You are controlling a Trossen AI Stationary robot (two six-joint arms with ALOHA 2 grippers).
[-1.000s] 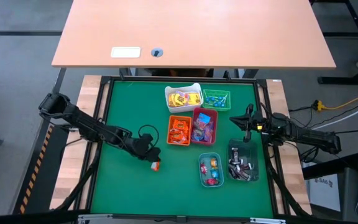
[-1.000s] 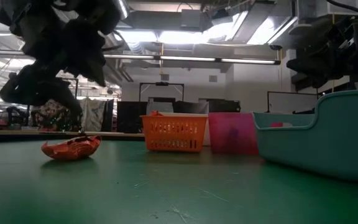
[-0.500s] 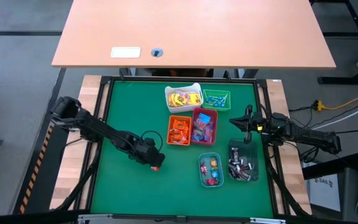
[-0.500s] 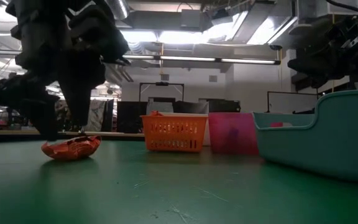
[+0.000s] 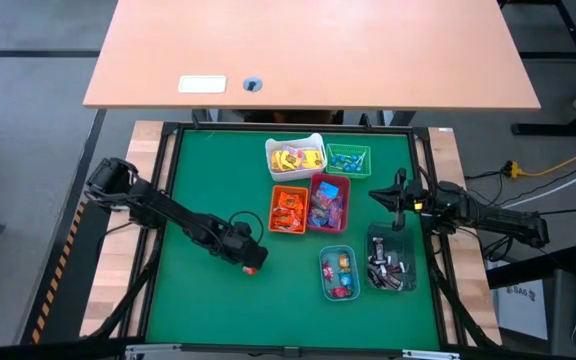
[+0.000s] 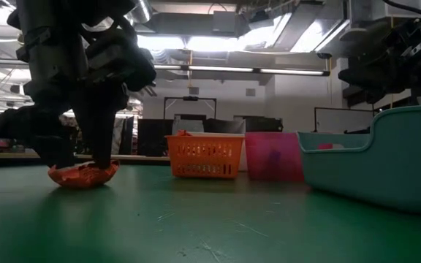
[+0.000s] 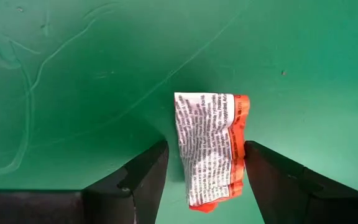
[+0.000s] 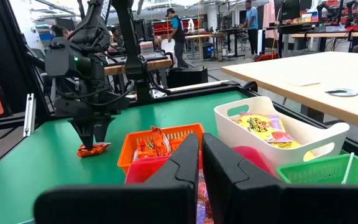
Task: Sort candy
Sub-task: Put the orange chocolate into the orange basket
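Note:
One orange-wrapped candy lies flat on the green mat, left of the bins; it also shows in the high view and the low view. My left gripper is open, fingers pointing down, one on each long side of this candy, tips at the mat. My right gripper is shut and empty, held above the table's right side, near the bins. The other candies lie sorted in the bins. My left gripper comes from above with one finger on each long side of the orange candy's wrapper, which lies flat on the mat. One finger stands right against the wrapper's orange edge; whether it touches, I cannot tell.
A white bin with yellow candy and a green bin stand at the far middle. An orange bin and a red bin stand nearer. Two clear bins stand near right. Bare mat lies left and near.
My left gripper has gone toward the table's near right, over the orange candy, and come down until its open fingers stand on either side of it at the mat. The candy has stayed where it was.

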